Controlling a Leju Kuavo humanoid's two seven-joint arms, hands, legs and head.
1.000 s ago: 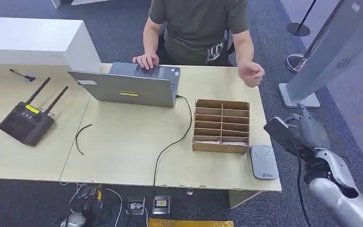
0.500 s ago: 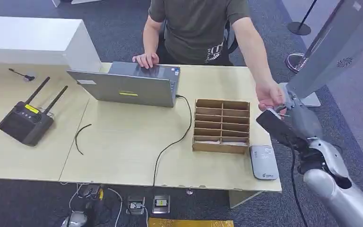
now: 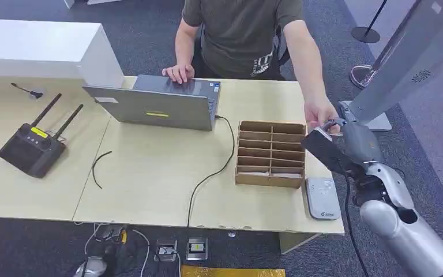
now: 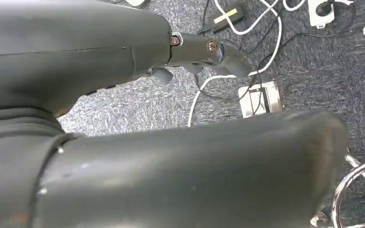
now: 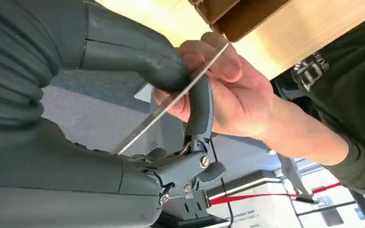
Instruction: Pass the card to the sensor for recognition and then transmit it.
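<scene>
Grey right hand (image 3: 346, 147) pinches a thin card (image 5: 171, 99) between thumb and a finger, raised off the table's right edge, just past the wooden slotted organizer (image 3: 270, 153). Person's hand (image 5: 221, 90) grips the same card at its far end. Card reader (image 3: 321, 197) sits on the table (image 3: 150, 173) below the hand. Left hand (image 4: 161, 57): open and empty.

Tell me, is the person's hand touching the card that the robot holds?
Yes, in the right wrist view the person's hand grips the thin card while the right hand pinches it.
</scene>
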